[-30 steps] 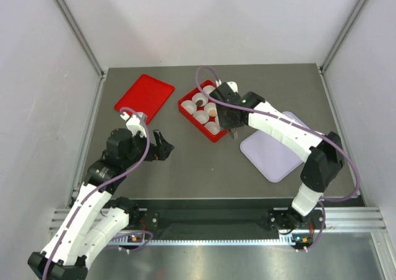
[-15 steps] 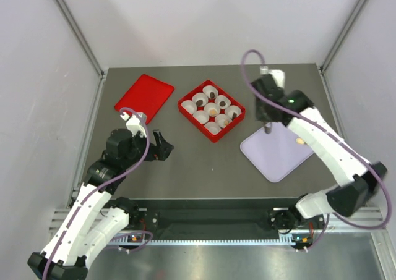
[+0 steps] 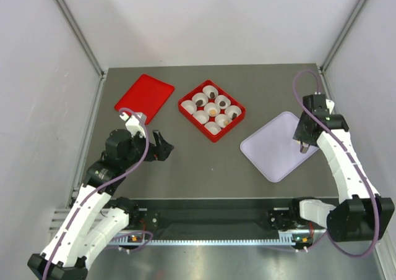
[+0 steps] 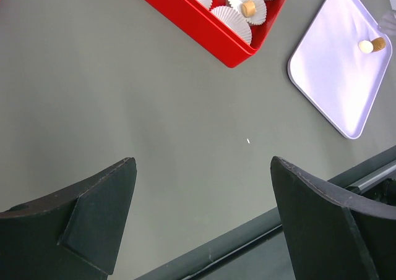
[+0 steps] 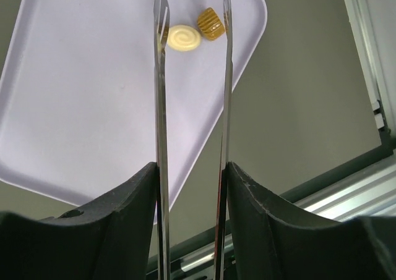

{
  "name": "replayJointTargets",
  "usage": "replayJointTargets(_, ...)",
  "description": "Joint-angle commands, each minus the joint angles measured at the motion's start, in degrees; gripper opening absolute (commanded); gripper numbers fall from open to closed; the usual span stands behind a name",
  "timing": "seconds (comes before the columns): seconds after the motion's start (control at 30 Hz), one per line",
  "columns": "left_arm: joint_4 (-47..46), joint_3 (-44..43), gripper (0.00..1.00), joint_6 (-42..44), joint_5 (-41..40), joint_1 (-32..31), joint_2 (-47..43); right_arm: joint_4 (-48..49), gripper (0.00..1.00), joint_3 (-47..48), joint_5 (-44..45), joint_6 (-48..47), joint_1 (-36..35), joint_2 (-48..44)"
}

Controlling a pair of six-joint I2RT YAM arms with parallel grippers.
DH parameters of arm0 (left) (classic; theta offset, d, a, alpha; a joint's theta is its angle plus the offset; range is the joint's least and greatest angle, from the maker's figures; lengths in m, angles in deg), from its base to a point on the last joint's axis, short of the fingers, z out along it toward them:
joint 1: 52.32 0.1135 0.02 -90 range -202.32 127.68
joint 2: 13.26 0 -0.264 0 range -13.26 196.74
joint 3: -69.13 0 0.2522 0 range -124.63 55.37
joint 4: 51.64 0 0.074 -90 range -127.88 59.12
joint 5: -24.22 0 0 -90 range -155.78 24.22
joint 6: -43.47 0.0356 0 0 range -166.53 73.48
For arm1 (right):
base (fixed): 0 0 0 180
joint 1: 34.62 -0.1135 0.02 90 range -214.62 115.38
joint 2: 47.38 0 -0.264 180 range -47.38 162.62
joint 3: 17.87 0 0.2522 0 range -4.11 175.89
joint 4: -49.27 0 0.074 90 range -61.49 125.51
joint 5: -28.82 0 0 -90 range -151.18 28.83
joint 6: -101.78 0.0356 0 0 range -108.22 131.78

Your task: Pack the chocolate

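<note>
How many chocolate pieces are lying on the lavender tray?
2. A pale swirled piece and a ribbed tan piece lie side by side near one corner of the tray. No others show, though its edges are partly cropped.

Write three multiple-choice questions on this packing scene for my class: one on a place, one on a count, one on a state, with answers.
1. Where does the right gripper hang?
A) over the red box
B) over the lavender tray
C) over the red lid

2. How many chocolates lie on that tray?
A) none
B) five
C) two

3. The left gripper is:
A) open and empty
B) shut on a chocolate
C) shut on a paper cup

Answers:
1 B: the top view shows its fingers above the tray.
2 C: the right wrist view shows one cream piece and one tan piece.
3 A: its fingers stand wide apart with only table between them.
</note>
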Motion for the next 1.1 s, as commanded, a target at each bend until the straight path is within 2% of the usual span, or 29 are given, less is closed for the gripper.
replayJointTargets(0.0,-1.8,-0.3,0.95,0.5,1.0,-0.2,-0.7,5.7,0.47,0.2,-2.7,-3.1,4.3,0.5)
replayJointTargets(0.27,-2.0,-0.1,0.95,0.5,1.6,-0.3,-1.3,7.4,0.46,-0.3,-5.5,-3.2,7.0,4.6)
replayJointTargets(0.67,-2.3,0.0,0.95,0.5,2.7,-0.5,-0.6,8.0,0.47,-7.0,-7.0,-1.0,10.2,1.1)
replayJointTargets(1.07,-2.2,0.0,0.95,0.5,2.2,-0.6,-0.6,9.7,0.43,-8.0,-12.0,-1.1,10.3,-0.3)
